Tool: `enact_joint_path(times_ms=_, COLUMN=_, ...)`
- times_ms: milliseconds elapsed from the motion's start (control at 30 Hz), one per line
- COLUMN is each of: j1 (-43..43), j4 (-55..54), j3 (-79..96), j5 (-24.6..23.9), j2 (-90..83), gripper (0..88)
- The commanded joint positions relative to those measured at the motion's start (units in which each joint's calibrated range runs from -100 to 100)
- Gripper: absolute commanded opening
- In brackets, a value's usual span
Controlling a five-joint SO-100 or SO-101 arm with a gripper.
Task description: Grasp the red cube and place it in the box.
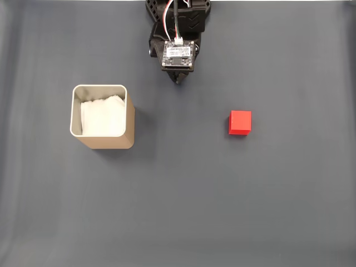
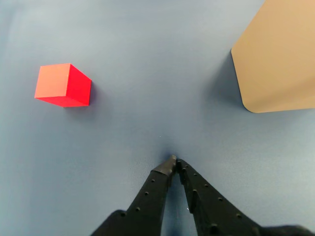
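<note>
**Gripper parked with jaws together, cube and tin on opposite sides of it**

Taking the gripper (image 2: 174, 161) as the landmark: in the wrist view its two black fingers meet at the tips, so the jaws are closed on nothing, with the tips low over the dark grey mat (image 1: 183, 211). The arm (image 1: 178, 33) sits folded at the top edge of the fixed view, which reads as a rest pose; no reach seems to have begun.

The red cube (image 1: 240, 122) lies flat on the mat, untouched, well apart from the gripper: below and to the right of it in the fixed view, and up and to the left of the fingertips in the wrist view (image 2: 63, 85). It stands free on all sides, which should leave room for a finger on each flank.

The box (image 1: 102, 115), a tan-gold tin with a silvery rim and white paper lining, stands upright with its mouth open on the other side of the gripper: below and to the left in the fixed view; one tan wall shows at the upper right in the wrist view (image 2: 278, 59). With cube and tin spread this way, the carry would likely sweep across in front of the arm.

The jaws must open before any grasp.
</note>
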Motion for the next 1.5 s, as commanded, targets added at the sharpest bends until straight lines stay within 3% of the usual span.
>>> enact_joint_path(times_ms=0, j1=0.2, j4=1.2, j3=0.5, j5=-0.1, j2=0.0, gripper=0.8)
enact_joint_path(times_ms=900, j1=0.1, j4=1.7, j3=0.5, j5=4.2, j2=0.0, gripper=0.2)
enact_joint_path(times_ms=1267, j1=0.1, j4=-13.3, j3=0.1, j5=2.6, j2=0.0, gripper=0.1)
enact_joint_path(times_ms=1467, j1=-0.2, j4=-15.0, j3=-3.3, j5=2.5, j2=0.0, gripper=0.2)
